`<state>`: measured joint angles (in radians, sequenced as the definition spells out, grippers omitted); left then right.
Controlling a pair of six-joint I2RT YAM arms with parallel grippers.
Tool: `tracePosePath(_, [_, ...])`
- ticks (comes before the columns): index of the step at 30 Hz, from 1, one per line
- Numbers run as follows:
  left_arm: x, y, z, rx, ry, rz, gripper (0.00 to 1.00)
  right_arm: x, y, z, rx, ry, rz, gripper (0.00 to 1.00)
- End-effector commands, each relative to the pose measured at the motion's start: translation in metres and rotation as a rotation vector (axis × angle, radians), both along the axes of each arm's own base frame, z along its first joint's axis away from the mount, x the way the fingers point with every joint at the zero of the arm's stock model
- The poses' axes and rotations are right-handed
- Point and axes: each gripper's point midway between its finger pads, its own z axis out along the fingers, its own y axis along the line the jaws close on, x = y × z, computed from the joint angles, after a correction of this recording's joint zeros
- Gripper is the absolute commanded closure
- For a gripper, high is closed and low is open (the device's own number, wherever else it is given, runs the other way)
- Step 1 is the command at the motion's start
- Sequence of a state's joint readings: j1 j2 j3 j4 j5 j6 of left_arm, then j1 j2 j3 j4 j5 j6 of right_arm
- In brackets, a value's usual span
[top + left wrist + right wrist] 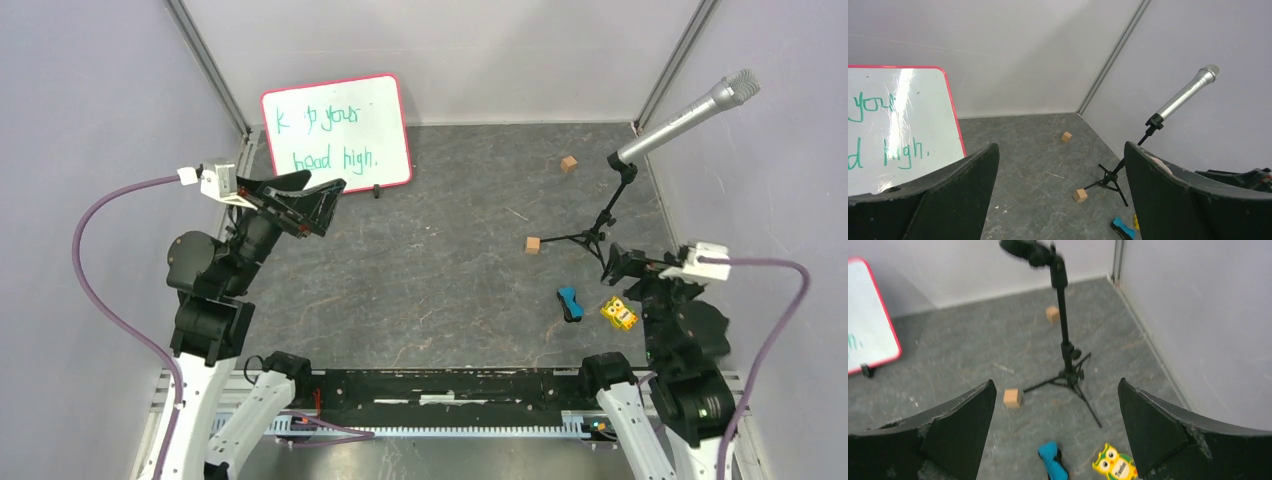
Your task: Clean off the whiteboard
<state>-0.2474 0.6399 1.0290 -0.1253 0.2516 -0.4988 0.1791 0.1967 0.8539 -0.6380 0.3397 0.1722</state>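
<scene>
The whiteboard stands tilted against the back wall at the far left, red-rimmed, with green handwriting on it. It also shows in the left wrist view and at the left edge of the right wrist view. A blue eraser lies on the floor at the right and shows in both wrist views. My left gripper is open and empty, raised just in front of the board's lower edge. My right gripper is open and empty, just right of and above the eraser.
A silver microphone on a black tripod stand stands at the right. Two wooden cubes lie on the grey floor. A yellow owl toy lies beside the eraser. Grey walls enclose three sides.
</scene>
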Motion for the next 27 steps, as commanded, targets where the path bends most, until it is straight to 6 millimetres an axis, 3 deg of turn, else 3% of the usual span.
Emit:
tracePosePath(1, [0.005, 0.003, -0.013, 0.046, -0.004, 0.037, 0.00, 0.020, 0.014, -0.044, 0.026, 0.145, 0.047, 0.02])
tracePosePath(6, [0.019, 0.012, -0.040, 0.134, 0.063, 0.119, 0.00, 0.039, 0.047, -0.066, 0.028, 0.183, 0.215, 0.02])
tracePosePath(13, [0.027, 0.020, -0.060, 0.196, 0.104, 0.186, 0.00, 0.050, 0.072, -0.128, 0.043, 0.403, 0.333, 0.02])
tracePosePath(22, [0.053, 0.020, -0.106, 0.197, 0.269, 0.231, 0.00, 0.055, 0.127, -0.143, 0.119, 0.377, 0.631, 0.02])
tracePosePath(27, [0.072, 0.006, -0.149, 0.175, 0.461, 0.201, 0.00, 0.057, 0.132, -0.155, 0.112, 0.393, 0.666, 0.02])
